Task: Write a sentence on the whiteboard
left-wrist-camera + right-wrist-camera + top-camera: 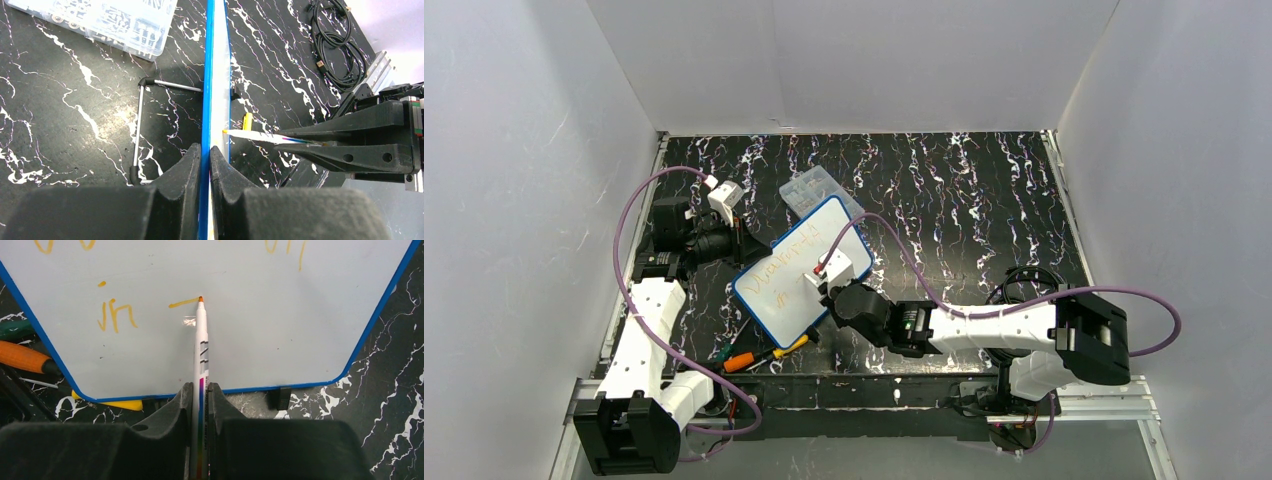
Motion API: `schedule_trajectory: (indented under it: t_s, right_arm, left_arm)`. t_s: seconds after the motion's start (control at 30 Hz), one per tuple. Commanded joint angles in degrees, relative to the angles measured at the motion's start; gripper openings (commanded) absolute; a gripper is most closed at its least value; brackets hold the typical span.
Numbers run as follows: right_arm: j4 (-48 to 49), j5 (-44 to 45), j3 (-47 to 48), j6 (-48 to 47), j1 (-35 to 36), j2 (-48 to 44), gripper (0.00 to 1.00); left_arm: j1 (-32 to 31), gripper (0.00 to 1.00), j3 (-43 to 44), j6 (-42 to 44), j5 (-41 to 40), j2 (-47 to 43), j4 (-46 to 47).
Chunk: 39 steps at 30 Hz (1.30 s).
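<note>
The whiteboard [802,268], white with a blue rim, stands tilted on its wire stand mid-table. My left gripper [205,160] is shut on its blue edge [214,75]; in the top view it [742,243] is at the board's left edge. My right gripper [200,395] is shut on a white marker [201,340] whose orange tip touches the board [250,315] at the end of a short stroke. The orange sentence [786,266] runs along the board's upper part; a second line [116,315] begins lower left. In the top view the right gripper [828,287] is over the board's lower right.
A clear plastic compartment box [816,190] lies behind the board. Orange and green-handled tools [742,358] and a yellow piece [790,347] lie near the board's front corner. A coiled black cable [1029,280] lies on the right. White walls enclose the table.
</note>
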Motion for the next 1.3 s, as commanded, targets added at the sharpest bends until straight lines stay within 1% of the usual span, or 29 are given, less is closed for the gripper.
schedule_trajectory:
  t_s: [0.0, 0.27, 0.6, 0.87, 1.27]
  right_arm:
    - [1.11, 1.69, 1.09, 0.34, -1.07, -1.18, 0.01]
    - [6.01, -1.82, -1.31, -2.11, -0.98, -5.74, 0.01]
    - [6.19, -3.70, 1.86, -4.64, -0.98, -1.34, 0.01]
    - [2.59, -3.40, 2.30, -2.50, -0.98, 0.22, 0.01]
    - [-0.84, -5.19, -1.51, 3.27, 0.00, -1.12, 0.01]
  left_arm:
    - [-0.46, 0.00, -0.30, 0.16, 2.75, -1.25, -1.44]
    - [-0.40, 0.00, -0.30, 0.19, 2.64, -1.23, -1.43]
    - [-0.43, 0.00, -0.30, 0.16, 2.64, -1.24, -1.43]
    - [-0.46, 0.00, -0.30, 0.19, 2.66, -1.42, -1.43]
    - [-0.40, 0.00, -0.31, 0.16, 2.65, -1.51, -1.43]
